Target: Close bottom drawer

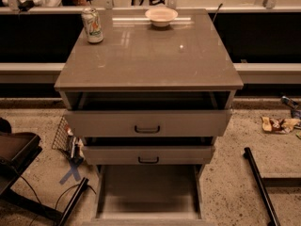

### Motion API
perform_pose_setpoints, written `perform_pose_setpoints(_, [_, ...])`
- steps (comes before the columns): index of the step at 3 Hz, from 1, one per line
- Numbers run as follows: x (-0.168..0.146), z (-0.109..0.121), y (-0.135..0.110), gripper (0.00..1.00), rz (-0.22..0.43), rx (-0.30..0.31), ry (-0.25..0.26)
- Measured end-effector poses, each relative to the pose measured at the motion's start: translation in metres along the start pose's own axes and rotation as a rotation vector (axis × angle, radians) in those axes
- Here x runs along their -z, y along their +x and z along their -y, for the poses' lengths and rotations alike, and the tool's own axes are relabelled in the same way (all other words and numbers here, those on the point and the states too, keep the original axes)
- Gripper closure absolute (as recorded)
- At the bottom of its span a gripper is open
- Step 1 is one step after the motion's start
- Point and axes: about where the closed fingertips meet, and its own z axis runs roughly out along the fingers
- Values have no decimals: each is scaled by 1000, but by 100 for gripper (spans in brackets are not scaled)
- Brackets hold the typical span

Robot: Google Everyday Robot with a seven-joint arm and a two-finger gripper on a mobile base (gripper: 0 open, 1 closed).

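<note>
The bottom drawer (148, 192) is the lowest of three grey-taupe drawers and stands pulled far out toward me. Its plain grey tray is bare. Its front panel lies along the frame's bottom edge, and its handle is out of view. My gripper is not in view in the camera view.
The top drawer (147, 123) and middle drawer (148, 154) are part open, each with a black handle. A can (92, 26) and a bowl (161, 16) stand on the cabinet top. A black pole (261, 187) lies right; a chair base (19, 154), cables and wire basket (63, 135) left.
</note>
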Motion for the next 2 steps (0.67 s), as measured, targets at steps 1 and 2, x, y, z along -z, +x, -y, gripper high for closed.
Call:
perform_pose_setpoints(1, [-1,-1,-1,92,1,0,-3])
perform_pose_setpoints(2, [-1,-2,-1,100,2,0,-4])
